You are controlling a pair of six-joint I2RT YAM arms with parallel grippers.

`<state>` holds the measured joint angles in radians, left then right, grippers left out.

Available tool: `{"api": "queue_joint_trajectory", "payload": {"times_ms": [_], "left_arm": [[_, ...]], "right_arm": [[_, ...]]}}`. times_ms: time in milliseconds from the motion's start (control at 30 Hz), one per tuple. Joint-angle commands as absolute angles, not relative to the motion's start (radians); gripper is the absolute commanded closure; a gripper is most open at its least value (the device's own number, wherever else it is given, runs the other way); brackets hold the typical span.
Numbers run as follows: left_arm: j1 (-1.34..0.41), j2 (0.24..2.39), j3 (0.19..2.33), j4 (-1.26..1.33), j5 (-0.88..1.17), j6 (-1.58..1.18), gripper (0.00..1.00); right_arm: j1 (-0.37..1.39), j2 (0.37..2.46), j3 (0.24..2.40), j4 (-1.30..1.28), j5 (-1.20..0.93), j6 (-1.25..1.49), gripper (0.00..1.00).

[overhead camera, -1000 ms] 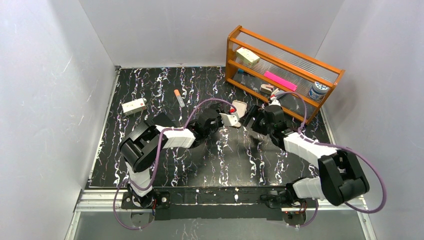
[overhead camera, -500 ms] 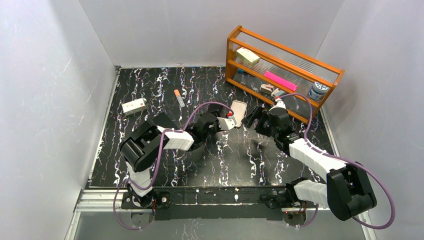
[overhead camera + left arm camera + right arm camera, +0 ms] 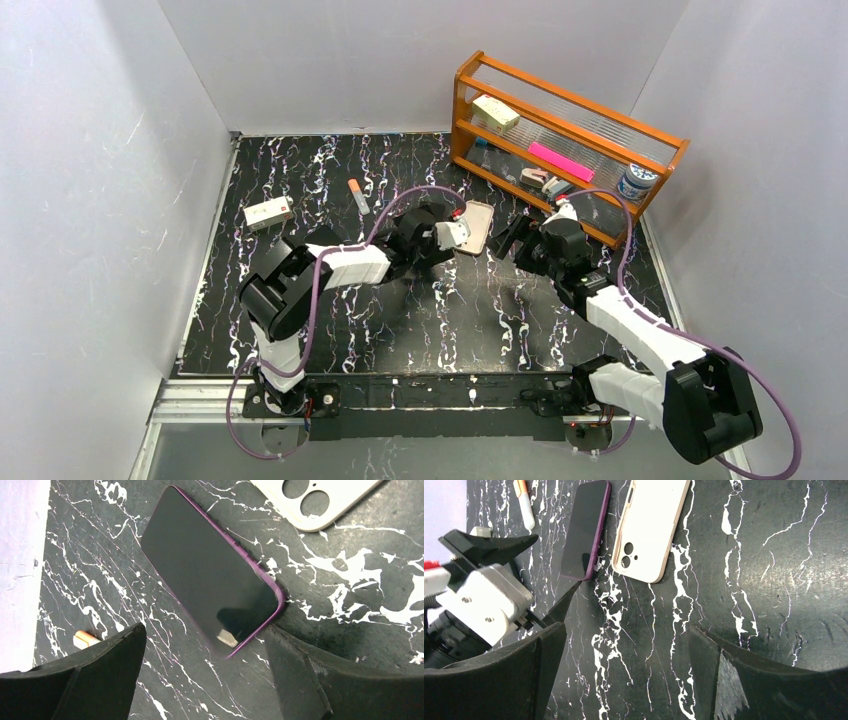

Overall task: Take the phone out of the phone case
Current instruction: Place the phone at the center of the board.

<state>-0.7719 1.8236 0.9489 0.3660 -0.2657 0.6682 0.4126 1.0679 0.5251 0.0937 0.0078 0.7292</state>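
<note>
The phone, dark-screened with a purple edge, lies flat on the black marbled table, out of its case. The cream phone case lies empty beside it, camera holes showing, and appears in the top view too. My left gripper is open just above the phone's near end, with nothing between its fingers. My right gripper is open over bare table, a little short of the case. From the right wrist view the left gripper sits next to the phone.
A wooden rack with small items stands at the back right, close behind the right arm. An orange marker and a white box lie at the back left. Grey walls enclose the table.
My left gripper has gone from shut to open, and its arm has come down slightly. The right arm has drawn back slightly to the right, away from the case.
</note>
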Motion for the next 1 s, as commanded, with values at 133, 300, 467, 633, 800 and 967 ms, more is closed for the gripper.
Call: {"api": "queue_joint_trajectory", "payload": {"times_ms": [133, 300, 467, 633, 800, 967], "left_arm": [[-0.731, 1.832, 1.089, 0.068, -0.146, 0.584, 0.08], [-0.696, 1.788, 1.117, 0.021, -0.118, 0.509, 0.02], [-0.649, 1.717, 1.130, -0.030, -0.152, 0.303, 0.02], [-0.582, 1.613, 1.113, -0.070, -0.257, -0.022, 0.02], [-0.480, 1.536, 1.067, -0.140, -0.350, -0.293, 0.02], [-0.361, 1.535, 1.056, -0.259, -0.393, -0.512, 0.02]], "right_arm": [[0.409, 1.013, 0.530, 0.068, 0.006, 0.723, 0.03], [0.409, 0.969, 0.539, 0.036, 0.006, 0.708, 0.03], [0.408, 0.936, 0.556, 0.002, 0.014, 0.671, 0.01], [0.407, 0.880, 0.578, -0.078, 0.070, 0.630, 0.01], [0.407, 0.794, 0.602, -0.136, 0.146, 0.590, 0.01], [0.407, 0.727, 0.606, -0.174, 0.191, 0.568, 0.01]]}}
